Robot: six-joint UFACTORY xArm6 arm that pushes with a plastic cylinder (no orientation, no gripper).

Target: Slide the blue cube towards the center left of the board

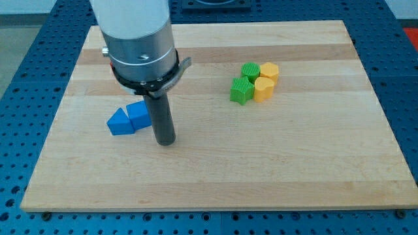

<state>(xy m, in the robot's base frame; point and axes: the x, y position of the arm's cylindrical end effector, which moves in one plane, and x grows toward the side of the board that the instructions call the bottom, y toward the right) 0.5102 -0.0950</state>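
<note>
While you watch the board (pixel 215 183), note that the blue cube (pixel 138 114) already sits left of the middle, about halfway between the view's top and bottom, so the task looks largely done. It touches a blue triangular block (pixel 119 123) on its left, the two forming one small cluster. What remains, as far as you can judge, is a short nudge further toward the left edge, if the target lies closer to it; that is a judgement, not something shown.

My tip (pixel 166 141) rests on the wood just right of the cube and a little below it, very near, though you cannot tell whether the rod actually touches the cube. There is no pincer on this arm (only a straight dark rod), so nothing opens or closes.

Well apart, toward the view's upper right, four blocks huddle together: two green blocks (pixel 241 90) (pixel 251 70) and two yellow blocks (pixel 263 89) (pixel 269 72), each touching its neighbours. They are out of the way of any leftward push.

You see a pale wooden board with visible grain, lying on a blue perforated table (pixel 26 72) that shows on all sides. Little of the room beyond is visible.
</note>
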